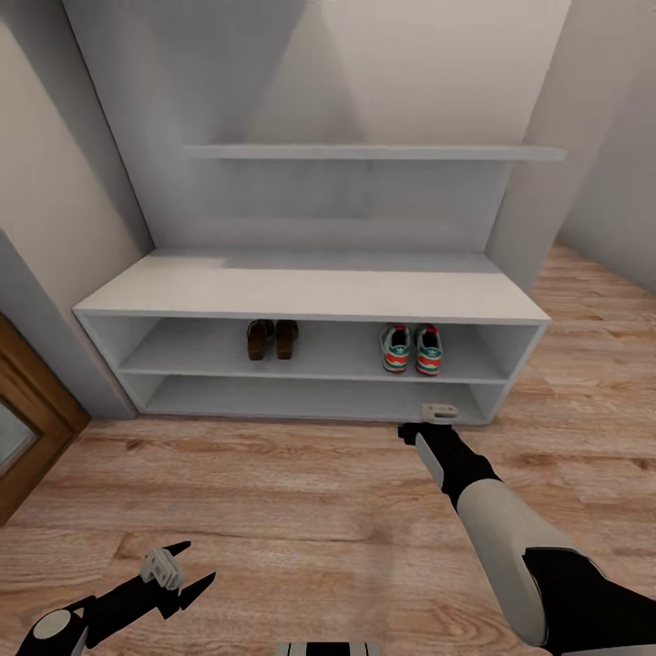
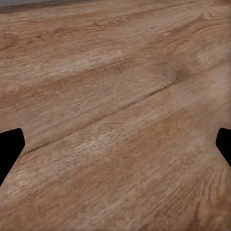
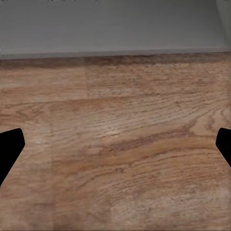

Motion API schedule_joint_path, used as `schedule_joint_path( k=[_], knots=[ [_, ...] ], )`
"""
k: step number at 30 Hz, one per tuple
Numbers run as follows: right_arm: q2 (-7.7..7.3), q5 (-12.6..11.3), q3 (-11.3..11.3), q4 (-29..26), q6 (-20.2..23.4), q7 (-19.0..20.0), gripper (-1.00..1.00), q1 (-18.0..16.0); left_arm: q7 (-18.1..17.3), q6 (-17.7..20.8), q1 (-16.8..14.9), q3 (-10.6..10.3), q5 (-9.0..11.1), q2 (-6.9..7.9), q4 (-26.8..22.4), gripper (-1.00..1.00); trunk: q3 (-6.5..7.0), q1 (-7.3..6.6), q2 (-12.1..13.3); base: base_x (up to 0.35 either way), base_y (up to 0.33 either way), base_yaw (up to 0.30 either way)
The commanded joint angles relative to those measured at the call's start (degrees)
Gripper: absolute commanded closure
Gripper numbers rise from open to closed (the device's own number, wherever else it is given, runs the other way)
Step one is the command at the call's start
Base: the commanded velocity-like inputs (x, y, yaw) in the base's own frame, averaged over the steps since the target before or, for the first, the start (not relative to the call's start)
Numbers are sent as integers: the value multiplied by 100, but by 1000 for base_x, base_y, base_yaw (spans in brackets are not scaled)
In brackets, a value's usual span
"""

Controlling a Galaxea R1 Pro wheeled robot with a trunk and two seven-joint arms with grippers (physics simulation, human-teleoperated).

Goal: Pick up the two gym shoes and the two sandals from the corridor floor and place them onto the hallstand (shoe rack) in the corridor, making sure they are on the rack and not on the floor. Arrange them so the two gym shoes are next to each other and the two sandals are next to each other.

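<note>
The two brown sandals (image 1: 271, 339) stand side by side on the upper open tier of the pale hallstand (image 1: 310, 290), left of centre. On the same tier, further right, the two gym shoes (image 1: 412, 349) sit together, showing cream, green and red. My right gripper (image 1: 415, 435) hangs just above the corridor floor (image 1: 301, 492) in front of the rack's lower right corner; in the right wrist view its fingers (image 3: 10, 147) are spread wide over bare planks. My left gripper (image 1: 193, 565) is low at the near left, open and holding nothing, its fingers (image 2: 9, 149) apart over the wood.
A long upper shelf (image 1: 374, 152) spans the wall above the bench top. A wooden door frame (image 1: 27, 410) stands at the left edge, beside a grey wall. The corridor widens to the right of the rack (image 1: 601, 301).
</note>
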Motion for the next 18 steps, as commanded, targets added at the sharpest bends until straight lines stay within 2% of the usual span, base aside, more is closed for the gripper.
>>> schedule_joint_path(
  k=[1, 10, 18],
  knots=[
    [6, 5, -28, -10, 23, -5, -100, 0, -22, -33, -4, 26, -56, -4, -5, -100, -5, -1, -2, -6, 0, 0],
    [6, 12, -12, 3, -290, 24, -100, 32, -22, -25, -4, 19, -57, 2, -6, -100, -5, -1, -2, -1, 0, 0],
    [6, 14, -11, 48, -394, 26, -100, 100, -22, -25, -4, 19, -60, 2, -6, -100, -5, -1, -2, 0, 0, 0]
  ],
)
